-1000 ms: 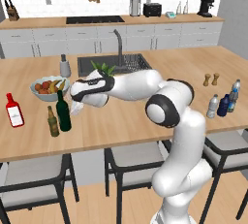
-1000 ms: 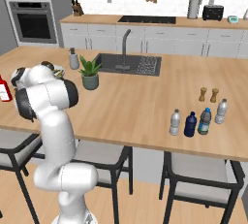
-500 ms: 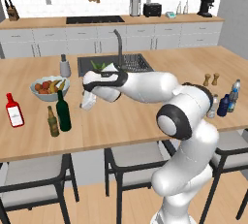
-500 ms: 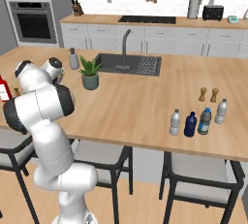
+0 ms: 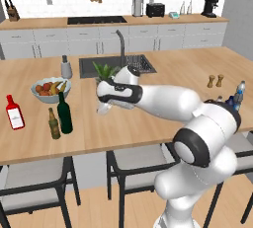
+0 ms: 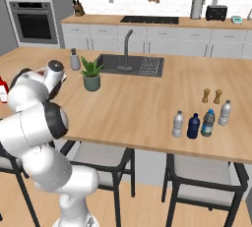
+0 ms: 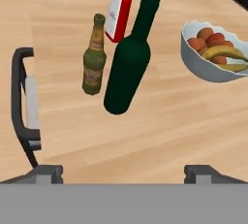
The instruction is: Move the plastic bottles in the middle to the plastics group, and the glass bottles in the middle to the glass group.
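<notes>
Above counter, claw wide open, empty

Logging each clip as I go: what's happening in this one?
A white arm is sorting bottles on a kitchen island. The tall green wine bottle stands beside the small olive-brown bottle, with the red flask nearby, so the glass looks grouped. The gripper is open and empty. At the far end, the clear white-capped bottle and dark blue bottle stand next to the blue-capped water bottle.
</notes>
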